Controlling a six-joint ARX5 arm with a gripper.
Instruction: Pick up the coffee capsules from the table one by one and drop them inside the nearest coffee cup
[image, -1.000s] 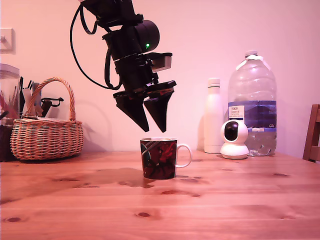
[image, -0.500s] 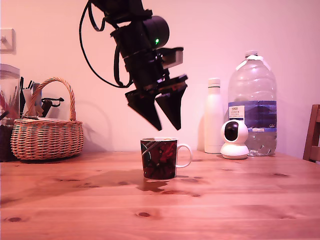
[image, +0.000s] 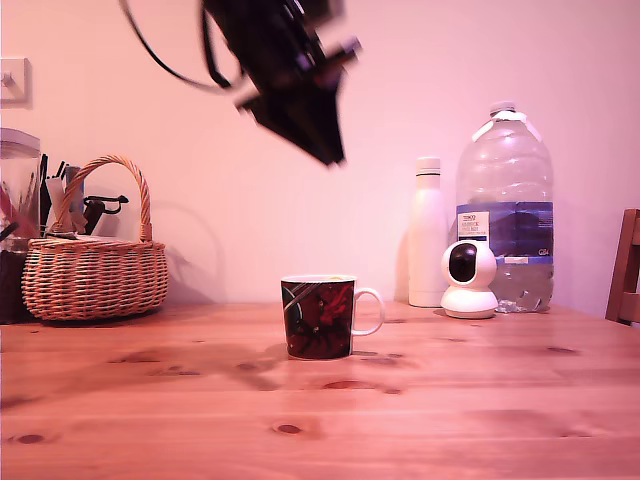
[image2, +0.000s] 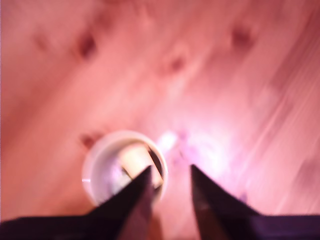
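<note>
The coffee cup (image: 318, 318), dark with a red-and-black pattern and a white handle, stands on the wooden table (image: 450, 400) near the middle of the exterior view. High above it, my gripper (image: 325, 150) is motion-blurred. In the wrist view the gripper (image2: 170, 170) is nearly closed, with a gap and nothing between its dark fingertips (image2: 145, 175). That view looks down into the cup (image2: 95, 175), where a blurred cream-white shape, seemingly a coffee capsule (image2: 134, 156), lies against the white inside. No capsule shows on the tabletop (image2: 225, 75).
A wicker basket (image: 95, 275) and a jar (image: 15, 200) stand at the exterior view's left. Behind the cup to the right are a white bottle (image: 428, 235), a large water bottle (image: 503, 200) and a small white camera (image: 468, 278). A chair edge (image: 628, 265) shows far right.
The gripper has risen fast from just above the cup's rim to high over it, drifting slightly towards the exterior view's right. The cup has stayed put.
</note>
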